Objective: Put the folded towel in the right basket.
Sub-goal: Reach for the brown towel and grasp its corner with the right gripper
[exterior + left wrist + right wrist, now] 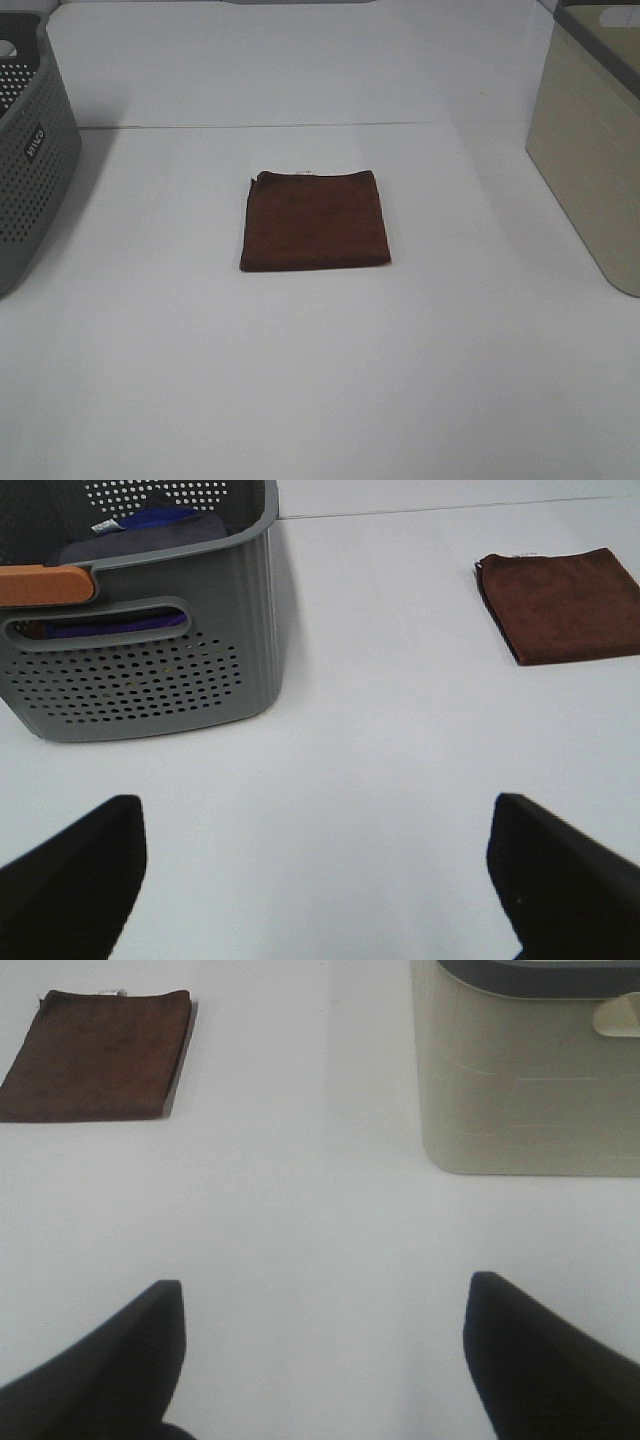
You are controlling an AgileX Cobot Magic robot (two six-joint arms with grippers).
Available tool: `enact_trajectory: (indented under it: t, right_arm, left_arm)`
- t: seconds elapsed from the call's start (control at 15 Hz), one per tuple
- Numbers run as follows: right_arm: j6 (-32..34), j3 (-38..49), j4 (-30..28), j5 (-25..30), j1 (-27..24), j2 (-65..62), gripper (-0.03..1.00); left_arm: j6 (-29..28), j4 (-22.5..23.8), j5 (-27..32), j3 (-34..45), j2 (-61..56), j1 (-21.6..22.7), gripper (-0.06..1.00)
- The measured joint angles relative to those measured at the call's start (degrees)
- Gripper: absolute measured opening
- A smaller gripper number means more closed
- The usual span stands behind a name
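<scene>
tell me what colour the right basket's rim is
Dark grey rim on a beige basket; clearest in the right wrist view.

Only the robot's two pairs of fingers show. The left fingers (pixel 75 880) are matt black, broad wedges with slanting inner edges and a faint, fine grain across the surface. The right fingers (pixel 105 1365) are the same matt black, plainer-looking, with rounded tips and sloping edges.

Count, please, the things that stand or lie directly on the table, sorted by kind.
Baskets: 2 (grey perforated basket, beige right basket)
Folded towel: 1
Total: 3
</scene>
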Motion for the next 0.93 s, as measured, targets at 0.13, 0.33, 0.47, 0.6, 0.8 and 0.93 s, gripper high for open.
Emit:
enact_trajectory:
  t: [0.13, 0.33, 0.47, 0.6, 0.8, 0.93]
  right_arm:
    - [0.0, -3.95, 2.52, -0.06, 0.0, 9.17, 0.73]
    - [-0.11, -10.37, 5.67, -0.06, 0.0, 20.57, 0.73]
    - [-1.55, -16.16, 7.79, -0.06, 0.0, 28.36, 0.73]
    - [-4.58, -22.8, 10.2, -0.06, 0.0, 36.44, 0.73]
    - [-7.62, -31.17, 15.07, 0.06, 0.29, 47.44, 0.73]
    - [-8.77, -38.79, 16.44, 0.92, 7.05, 57.47, 0.73]
  left_arm:
    - [0.0, 0.0, 0.0, 0.0, 0.0, 0.0, 0.88]
    - [0.0, 0.0, 0.0, 0.0, 0.0, 0.0, 0.88]
    - [0.0, 0.0, 0.0, 0.0, 0.0, 0.0, 0.88]
    - [0.0, 0.0, 0.0, 0.0, 0.0, 0.0, 0.88]
    - [0.0, 0.0, 0.0, 0.0, 0.0, 0.0, 0.88]
    - [0.0, 0.0, 0.0, 0.0, 0.0, 0.0, 0.88]
